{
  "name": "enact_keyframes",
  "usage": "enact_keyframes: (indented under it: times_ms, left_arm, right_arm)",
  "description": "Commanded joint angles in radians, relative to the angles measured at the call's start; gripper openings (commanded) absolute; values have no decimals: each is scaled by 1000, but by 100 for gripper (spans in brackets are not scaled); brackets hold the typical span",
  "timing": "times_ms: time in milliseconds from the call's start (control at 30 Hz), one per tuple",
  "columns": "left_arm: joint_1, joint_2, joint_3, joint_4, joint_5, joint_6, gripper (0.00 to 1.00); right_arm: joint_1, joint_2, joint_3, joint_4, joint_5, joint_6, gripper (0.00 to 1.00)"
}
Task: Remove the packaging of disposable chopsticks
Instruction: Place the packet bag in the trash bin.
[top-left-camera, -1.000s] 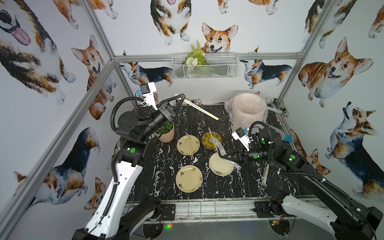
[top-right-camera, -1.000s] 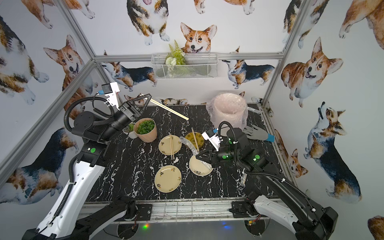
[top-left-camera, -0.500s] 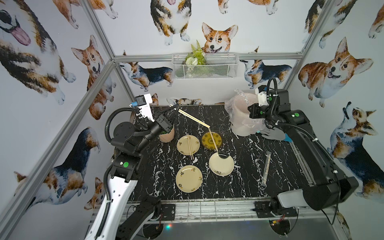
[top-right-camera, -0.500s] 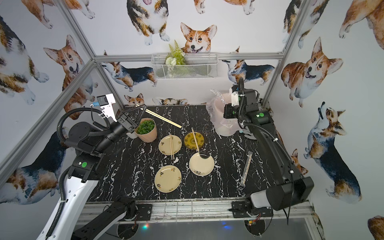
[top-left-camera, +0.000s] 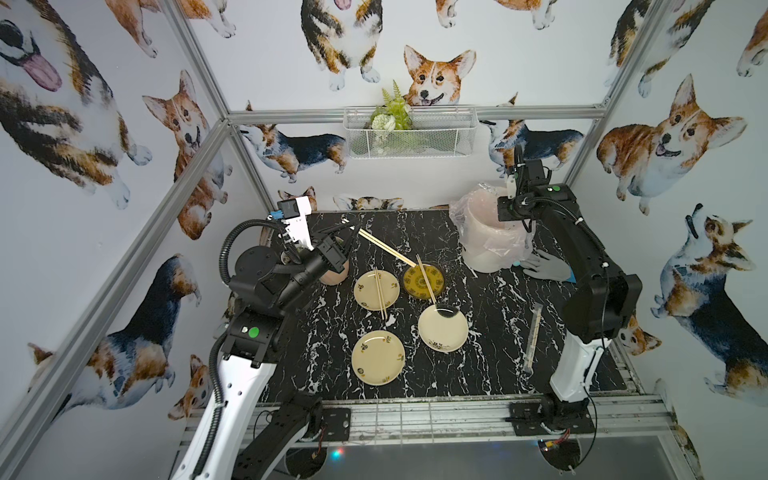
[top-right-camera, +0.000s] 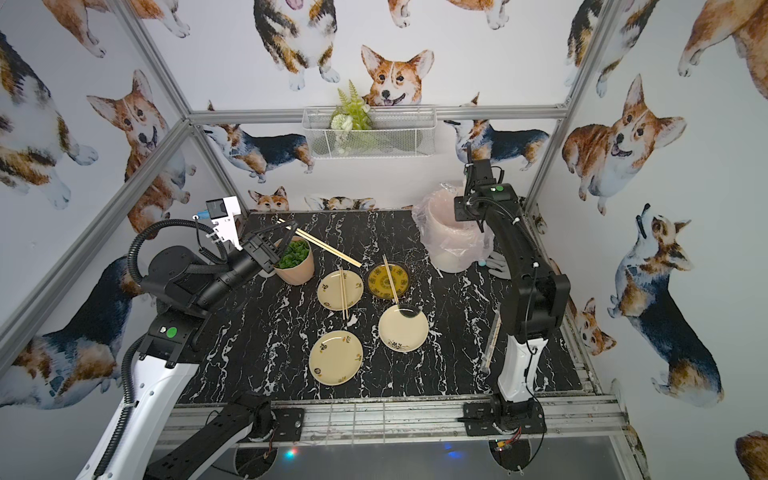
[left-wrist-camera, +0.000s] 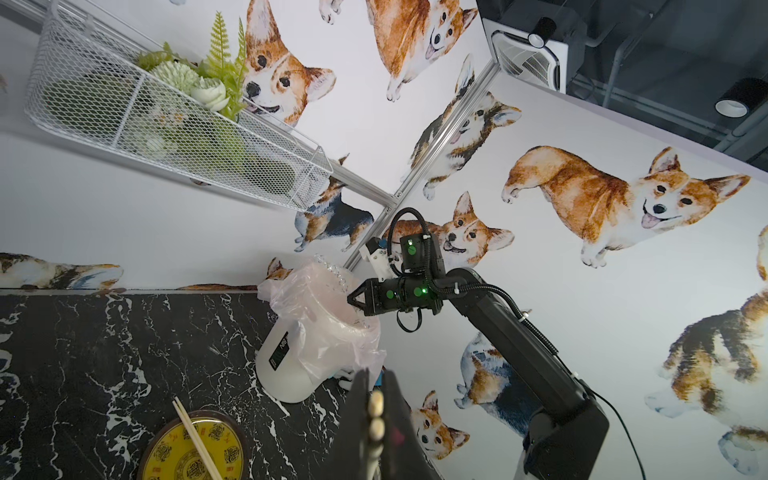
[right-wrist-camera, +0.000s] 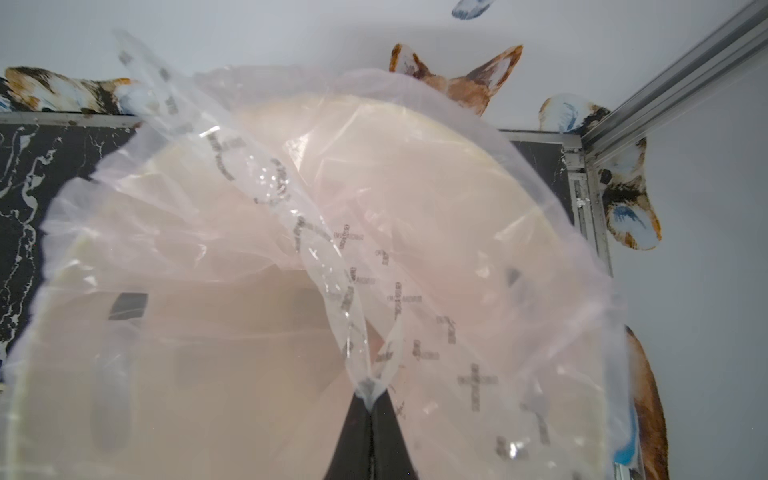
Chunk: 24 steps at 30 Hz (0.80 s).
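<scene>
Pinching packaging (right-wrist-camera: 286, 195) in right gripper (right-wrist-camera: 370, 401) over bin (top-left-camera: 486, 255) | left gripper (left-wrist-camera: 375, 392) clamps chopsticks (top-left-camera: 386, 249)

Pale disposable chopsticks (left-wrist-camera: 376, 406) within left end effector (left-wrist-camera: 375, 374)

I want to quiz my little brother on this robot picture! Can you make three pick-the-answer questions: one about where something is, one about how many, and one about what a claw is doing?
1. The right gripper pinches a clear sleeve above what? A) the bin B) the plant pot C) the wire basket
2. How many plates are on the table? A) two B) four C) six
3. The left gripper is: A) wide open B) shut on chopsticks C) shut on a spoon

Answers: A, the sleeve hangs over the bin's mouth; B, three cream and one yellow; B, the sticks poke out of its closed grip.
</scene>
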Motion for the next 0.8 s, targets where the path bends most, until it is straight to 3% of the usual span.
enact_keyframes:
  times_ms: [0, 67, 367, 567, 767]
  left_arm:
    - [1, 0, -1, 20, 10, -10, 0]
    - [1, 0, 1, 20, 14, -9, 0]
    - [3, -2, -15, 25, 18, -15, 0]
    - [2, -8, -19, 10, 18, -12, 0]
    - [2, -3, -19, -2, 17, -3, 0]
  right_arm:
    - [-1, 48, 119, -153, 4, -7, 12]
    - [0, 38, 149, -167, -17, 9, 29]
    - [23, -38, 159, -176, -16, 22, 56]
    - [26, -64, 116, -189, 14, 36, 57]
    - [20, -31, 141, -215, 131, 3, 58]
